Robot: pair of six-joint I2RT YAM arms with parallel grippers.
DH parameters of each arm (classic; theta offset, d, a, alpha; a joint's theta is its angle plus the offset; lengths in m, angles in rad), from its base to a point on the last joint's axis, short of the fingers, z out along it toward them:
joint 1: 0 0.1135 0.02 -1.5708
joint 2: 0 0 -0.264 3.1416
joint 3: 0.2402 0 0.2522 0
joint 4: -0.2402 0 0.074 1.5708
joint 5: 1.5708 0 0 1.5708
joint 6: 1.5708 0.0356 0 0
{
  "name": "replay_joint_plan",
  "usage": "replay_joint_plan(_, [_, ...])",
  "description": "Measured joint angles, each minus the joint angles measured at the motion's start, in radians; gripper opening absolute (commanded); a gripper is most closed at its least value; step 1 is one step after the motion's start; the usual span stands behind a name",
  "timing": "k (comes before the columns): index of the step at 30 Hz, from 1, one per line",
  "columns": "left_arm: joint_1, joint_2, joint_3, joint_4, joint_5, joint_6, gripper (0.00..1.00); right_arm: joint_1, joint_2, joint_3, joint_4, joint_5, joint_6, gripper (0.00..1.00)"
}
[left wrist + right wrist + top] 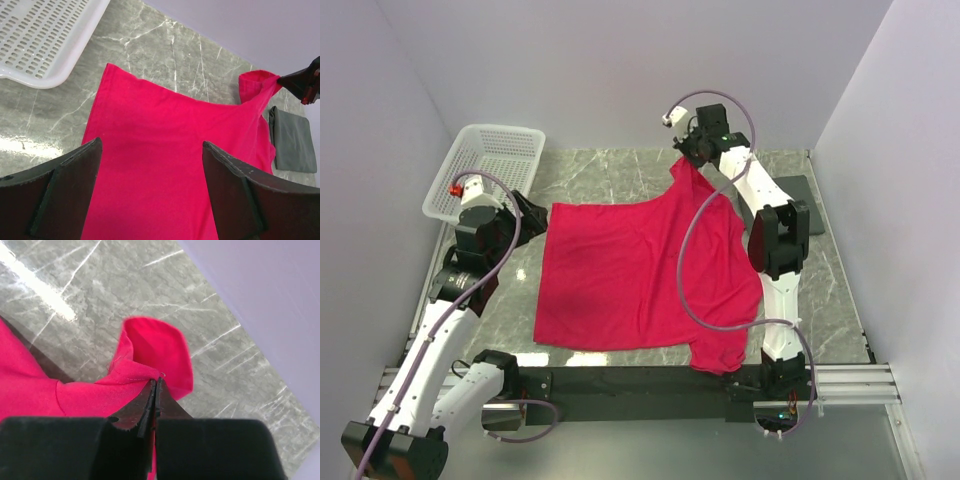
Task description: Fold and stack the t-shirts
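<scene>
Top external view, near edge first: the t-shirt (620, 275) lies spread on the desk (620, 170), one sleeve draped over the near right edge, liable to snag if dragged. The left claw (151, 145) hovers spread above the shirt's left side, holding nothing. Toward the far edge, the right claw (156, 385) pinches a thin sleeve fold by its tips only; judged likely to slip under tension.

The left arm (428, 352) and right arm (752, 182) show white shells, black joints, looping greyish-lilac cables (710, 94), matte black fingers (65, 186), and possibly a red plug (455, 188) on the left.
</scene>
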Motion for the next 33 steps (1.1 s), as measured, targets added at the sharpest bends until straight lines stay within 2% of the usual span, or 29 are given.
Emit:
replay_joint_plan(7, [0.0,0.0,-0.026,0.008,0.014,-0.008,0.86,0.011,-0.007,-0.064,0.038,0.05,-0.014,0.0])
replay_joint_plan(17, [0.0,0.024,-0.03,0.039,0.032,-0.015,0.86,0.038,-0.007,-0.055,0.129,0.151,0.002,0.01])
replay_joint_plan(18, [0.0,0.027,-0.03,0.04,0.034,-0.015,0.86,0.044,-0.006,-0.051,0.132,0.155,0.002,0.08])
replay_joint_plan(20, [0.0,0.029,-0.031,0.043,0.037,-0.015,0.86,0.058,0.003,-0.026,0.14,0.164,0.008,0.28])
replay_joint_plan(21, [0.0,0.029,-0.034,0.044,0.038,-0.016,0.86,0.067,0.006,-0.017,0.153,0.167,0.009,0.49])
replay_joint_plan(24, [0.0,0.03,-0.04,0.044,0.038,-0.021,0.86,0.09,0.009,-0.016,0.174,0.171,0.008,0.64])
replay_joint_plan(30, [0.0,0.056,-0.042,0.036,0.043,-0.033,0.84,0.102,0.006,-0.018,0.148,0.139,0.045,0.7])
replay_joint_plan(33, [0.0,0.069,-0.044,0.013,0.058,-0.05,0.83,0.071,-0.04,-0.079,0.09,0.049,0.045,0.7])
